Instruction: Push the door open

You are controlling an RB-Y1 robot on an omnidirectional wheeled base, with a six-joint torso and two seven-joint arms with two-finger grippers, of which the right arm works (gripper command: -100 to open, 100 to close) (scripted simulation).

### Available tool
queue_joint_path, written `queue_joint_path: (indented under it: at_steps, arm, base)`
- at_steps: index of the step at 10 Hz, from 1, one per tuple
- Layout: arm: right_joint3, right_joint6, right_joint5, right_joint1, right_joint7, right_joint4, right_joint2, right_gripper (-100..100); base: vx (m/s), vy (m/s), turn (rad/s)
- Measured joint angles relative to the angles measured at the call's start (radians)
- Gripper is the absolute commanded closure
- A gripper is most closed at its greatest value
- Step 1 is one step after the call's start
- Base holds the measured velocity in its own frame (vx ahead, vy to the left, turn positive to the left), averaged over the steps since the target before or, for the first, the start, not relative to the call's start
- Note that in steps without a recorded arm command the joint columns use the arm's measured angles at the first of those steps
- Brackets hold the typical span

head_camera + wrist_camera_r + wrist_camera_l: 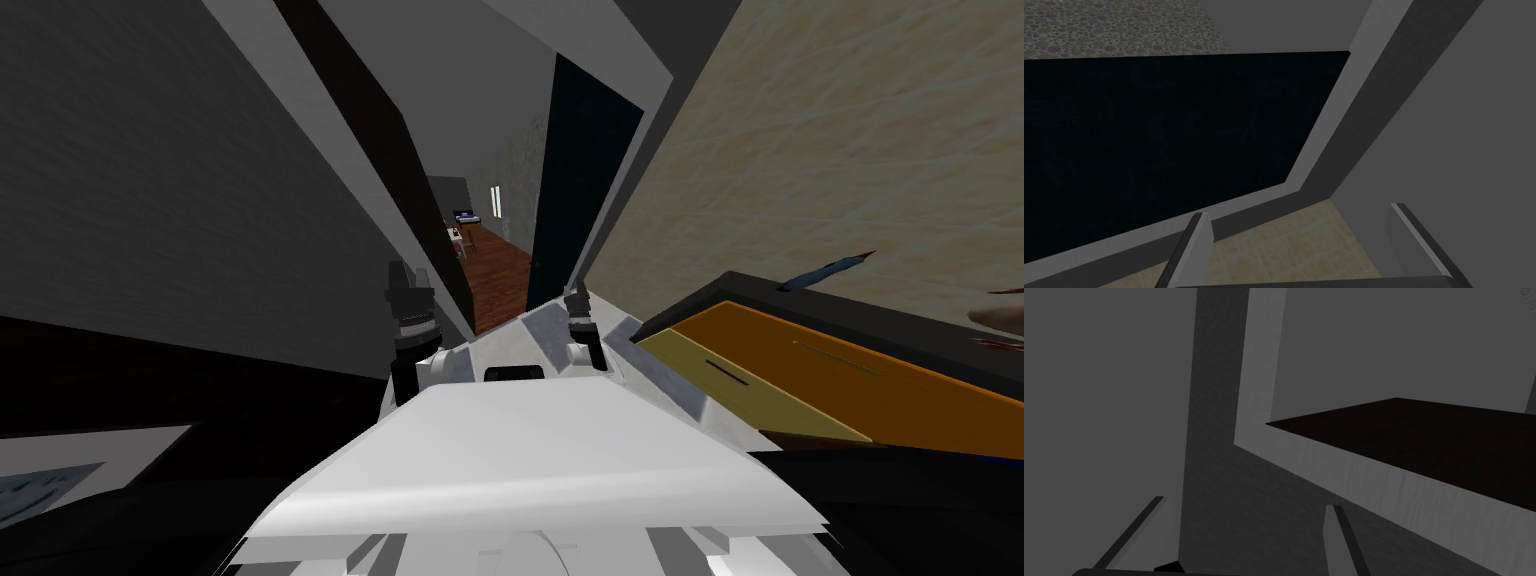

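Dark brown door (382, 130) stands at the door frame's (350, 170) left side. The left gripper (405, 285) is just short of the frame, fingers wide apart. The right gripper (577, 298), equally wide, is at the frame's right side, where its wrist view adds a near-black panel (1174, 135) and beige floor tiles (1284, 250).

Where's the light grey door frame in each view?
Head view: door frame strips flank the opening, above left hand and right hand.
Left wrist view: L-shaped, edging the dark brown panel ahead of that hand.
Right wrist view: slanted strip edging the blue-black panel.
Shared landmark: both panels also flank the head view's opening.
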Motion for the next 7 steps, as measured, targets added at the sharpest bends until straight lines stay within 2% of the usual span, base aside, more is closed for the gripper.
queue_joint_path:
  at_steps: [3, 7]
  arm:
    - [-0.003, -0.015, 0.014, -0.03, -0.019, 0.073, -0.009, -100]
    - [-0.002, -0.05, 0.036, -0.068, -0.041, 0.186, -0.015, -100]
  base:
    - [0.105, -0.074, 0.037]
    - [0.093, -0.073, 0.038]
